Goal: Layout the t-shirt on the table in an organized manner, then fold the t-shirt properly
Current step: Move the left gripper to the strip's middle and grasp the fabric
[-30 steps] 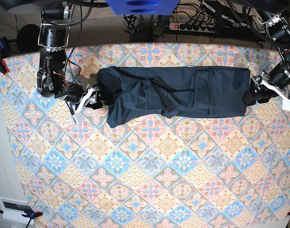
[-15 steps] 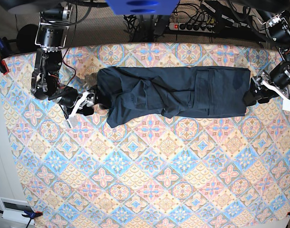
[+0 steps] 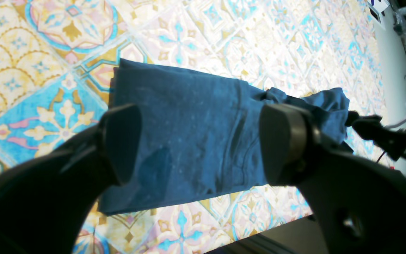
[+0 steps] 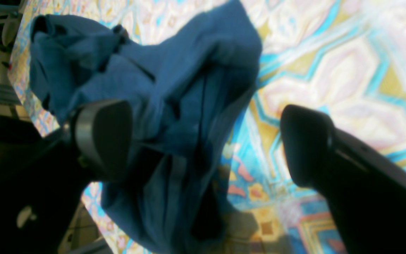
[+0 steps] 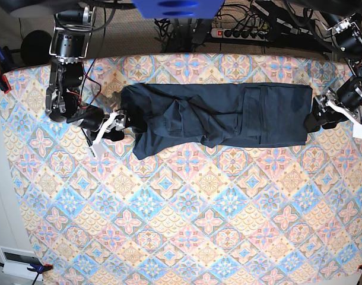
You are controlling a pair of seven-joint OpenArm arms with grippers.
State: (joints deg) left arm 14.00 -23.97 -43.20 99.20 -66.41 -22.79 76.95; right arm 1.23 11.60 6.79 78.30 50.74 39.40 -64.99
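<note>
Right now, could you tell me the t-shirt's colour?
Plain dark navy blue t-shirt, clearest in the base view.

Navy t-shirt (image 5: pixel 216 116) folded long strip, far table (image 5: pixel 187 219).

One t-shirt (image 5: pixel 219 119), two claws (image 3: pixel 203 148) (image 4: pixel 206 144)

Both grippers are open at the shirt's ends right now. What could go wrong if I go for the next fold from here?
1. The t-shirt is bunched and creased toward the right gripper; a pinch there may catch only some layers, skewing the fold.
2. The left gripper sits at the flat end; uneven pulling could drag the strip askew across the table.
</note>
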